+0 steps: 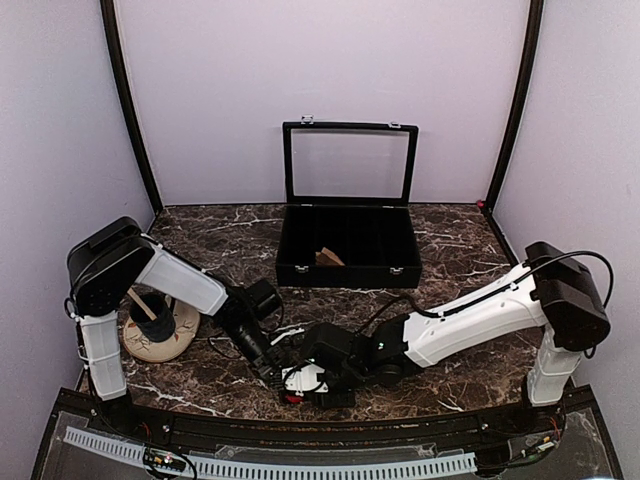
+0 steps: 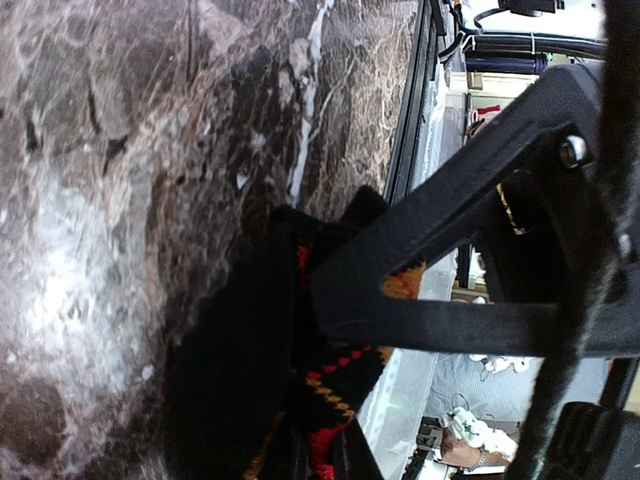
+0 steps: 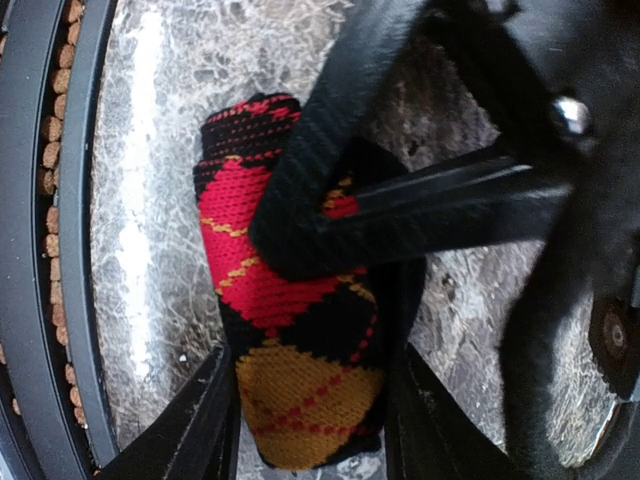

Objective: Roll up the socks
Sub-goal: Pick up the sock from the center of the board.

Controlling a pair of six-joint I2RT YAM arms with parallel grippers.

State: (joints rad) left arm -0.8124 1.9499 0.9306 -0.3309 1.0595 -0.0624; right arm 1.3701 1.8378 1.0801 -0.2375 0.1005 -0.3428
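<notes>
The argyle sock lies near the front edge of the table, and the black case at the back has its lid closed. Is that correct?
Not quite: the lid of the black case stands open, as the top external view shows. The argyle sock does lie near the front edge of the table.

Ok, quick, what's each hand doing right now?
Left hand: closed, pinching the argyle sock.
Right hand: open, straddling that sock.

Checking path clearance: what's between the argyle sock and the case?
Top view: the left gripper and right gripper crowd over the sock; past them, bare marble table up to the case.
</notes>
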